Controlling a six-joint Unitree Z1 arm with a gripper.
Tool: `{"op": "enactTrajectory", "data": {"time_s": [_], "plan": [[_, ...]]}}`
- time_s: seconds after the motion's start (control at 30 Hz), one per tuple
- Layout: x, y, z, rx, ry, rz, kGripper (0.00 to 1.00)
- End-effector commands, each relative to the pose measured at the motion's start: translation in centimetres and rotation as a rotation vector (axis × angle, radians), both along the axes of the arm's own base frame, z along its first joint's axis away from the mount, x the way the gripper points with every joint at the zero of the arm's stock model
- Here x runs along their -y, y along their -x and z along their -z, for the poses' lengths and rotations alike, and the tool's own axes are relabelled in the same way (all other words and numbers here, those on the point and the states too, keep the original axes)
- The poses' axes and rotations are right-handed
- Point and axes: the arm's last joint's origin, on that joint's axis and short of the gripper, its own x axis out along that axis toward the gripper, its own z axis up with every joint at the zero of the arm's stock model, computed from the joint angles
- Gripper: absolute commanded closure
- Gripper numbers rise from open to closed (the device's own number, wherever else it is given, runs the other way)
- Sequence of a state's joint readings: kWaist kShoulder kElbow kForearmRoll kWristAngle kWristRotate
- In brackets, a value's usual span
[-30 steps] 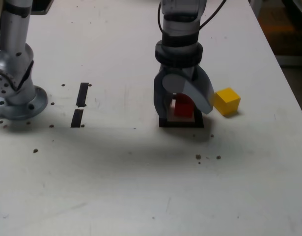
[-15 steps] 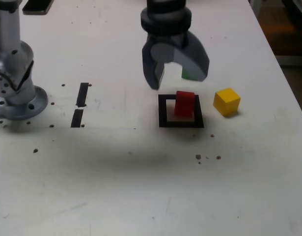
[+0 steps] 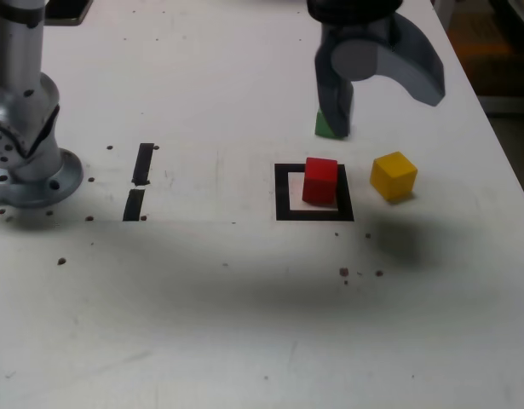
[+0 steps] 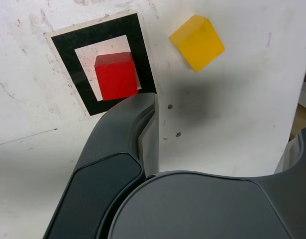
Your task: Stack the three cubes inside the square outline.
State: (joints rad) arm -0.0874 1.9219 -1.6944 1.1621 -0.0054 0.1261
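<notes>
Fingers [image 3: 385,106] spread wide, empty, above the counter [image 3: 244,324].
Green cube [image 3: 325,126] seen only in exterior view; red cube [image 4: 116,76] inside square outline [image 4: 143,55] in both.

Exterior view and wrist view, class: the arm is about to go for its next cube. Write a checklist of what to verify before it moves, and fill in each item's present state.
1. Red cube sits inside the square outline: ok, though nearer one side of the frame in the wrist view.
2. Gripper is open and empty: ok.
3. Gripper is raised clear of the red cube: ok.
4. Yellow cube stands free on the table, apart from the outline: ok.
5. Green cube is free to grasp: cannot tell, a finger hides most of it in the exterior view.
6. Red cube's top is bare for stacking: ok.
</notes>
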Motion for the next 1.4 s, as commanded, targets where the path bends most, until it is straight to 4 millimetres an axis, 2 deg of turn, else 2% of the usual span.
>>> {"op": "enactTrajectory", "data": {"time_s": [0.0, 0.3, 0.67, 1.2, 1.37], "plan": [[0.1, -0.8, 0.3, -0.014, 0.002, -0.009, 0.01], [-0.2, -3.2, 3.3, -0.107, 0.009, -0.058, 0.01], [-2.0, -5.3, 6.4, -0.164, 0.012, -0.106, 0.02], [-3.0, -6.9, 8.9, -0.196, 0.036, -0.131, 0.05], [-3.0, -7.1, 9.8, -0.219, 0.053, -0.132, 0.10]]}}
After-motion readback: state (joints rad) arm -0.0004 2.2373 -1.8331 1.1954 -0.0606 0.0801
